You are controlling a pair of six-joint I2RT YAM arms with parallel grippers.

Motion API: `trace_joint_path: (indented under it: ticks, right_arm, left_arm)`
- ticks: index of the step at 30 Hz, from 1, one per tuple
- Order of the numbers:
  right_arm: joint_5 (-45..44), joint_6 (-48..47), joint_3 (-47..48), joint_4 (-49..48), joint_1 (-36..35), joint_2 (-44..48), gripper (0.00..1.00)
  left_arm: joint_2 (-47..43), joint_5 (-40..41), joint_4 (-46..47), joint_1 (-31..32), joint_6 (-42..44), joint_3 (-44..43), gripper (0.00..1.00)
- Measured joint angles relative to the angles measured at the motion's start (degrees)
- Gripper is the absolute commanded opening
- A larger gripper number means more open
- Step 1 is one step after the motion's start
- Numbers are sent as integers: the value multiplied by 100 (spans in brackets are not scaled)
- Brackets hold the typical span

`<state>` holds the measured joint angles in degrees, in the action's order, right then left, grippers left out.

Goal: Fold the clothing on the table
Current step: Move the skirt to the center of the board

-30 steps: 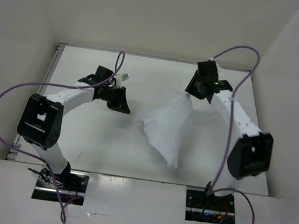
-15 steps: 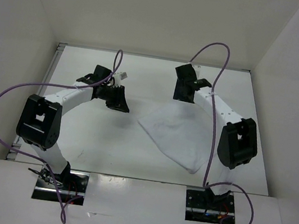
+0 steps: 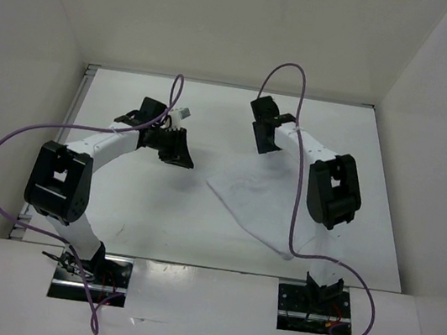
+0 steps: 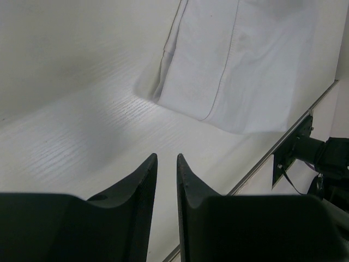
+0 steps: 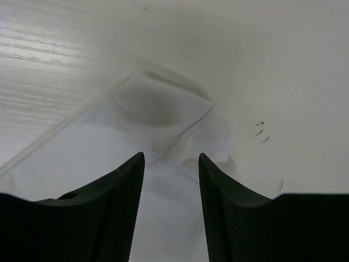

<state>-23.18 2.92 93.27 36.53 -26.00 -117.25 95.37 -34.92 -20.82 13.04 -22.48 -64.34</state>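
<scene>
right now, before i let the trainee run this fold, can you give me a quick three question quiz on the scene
1. True or false: the right claw holds the clothing up off the table.
2. Where does the clothing lie? A) under the left arm B) nearer the right arm C) hanging over the table edge
3. Fill in: the right claw's jaws stand ____.
Key: 1 false, it lies flat; 2 B; 3 open.
</scene>
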Motion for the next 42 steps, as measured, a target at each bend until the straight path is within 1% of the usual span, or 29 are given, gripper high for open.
trace_joint_path:
  ticks: [1, 2, 4, 12, 13, 14, 15, 20, 21, 22, 24, 25, 27, 32, 36, 39, 42]
  right_arm:
    - [13, -85, 31, -4, 0, -57, 49]
    - [52, -170, 57, -7, 0, -140, 47]
    - [177, -278, 57, -4, 0, -227, 47]
    - [542, -468, 55, -92, 166, -415, 42]
    - [579, -479, 52, -103, 212, -439, 40]
    - [608, -492, 52, -107, 247, -452, 36]
    - [621, -503, 52, -111, 278, -472, 35]
    - [815, -529, 52, -149, 393, -590, 35]
    - [874, -535, 52, -146, 404, -619, 31]
    - [944, -546, 52, -146, 409, -660, 22]
    - [1095, -577, 52, -151, 409, -669, 12]
    - [1156, -595, 52, -153, 409, -669, 4]
    - [1270, -605, 55, -151, 415, -669, 1]
    - [1574, -463, 15, -125, 459, -525, 0]
    - [1624, -238, 2, 131, 308, 15, 0]
    - [1541, -48, 20, 321, -140, 660, 0]
    - [1631, 168, 136, 485, -929, 1303, 0]
  left_arm:
    - [0, 2, 0, 0, 0, 0, 28]
    - [0, 4, -2, 0, 0, 0, 28]
    - [0, 4, -2, 0, 0, 2, 28]
    - [0, 4, -11, 0, 0, 129, 28]
    - [0, 4, -13, 0, 0, 136, 28]
    - [0, 4, -13, 0, 0, 138, 28]
    - [0, 4, -13, 0, -2, 138, 28]
    - [0, 7, -11, 0, -13, 138, 28]
    - [0, 7, -11, 0, -15, 138, 28]
    - [0, 7, -11, 0, -15, 138, 28]
    - [0, 7, -11, 0, -15, 138, 28]
    - [0, 7, -11, 0, -15, 138, 28]
    - [0, 7, -9, -4, -15, 146, 28]
    - [0, 9, -11, -22, -15, 186, 28]
    - [0, 13, -11, -24, -15, 186, 28]
    - [0, 11, -11, -61, -15, 186, 28]
    - [0, -15, -11, -221, -11, 186, 28]
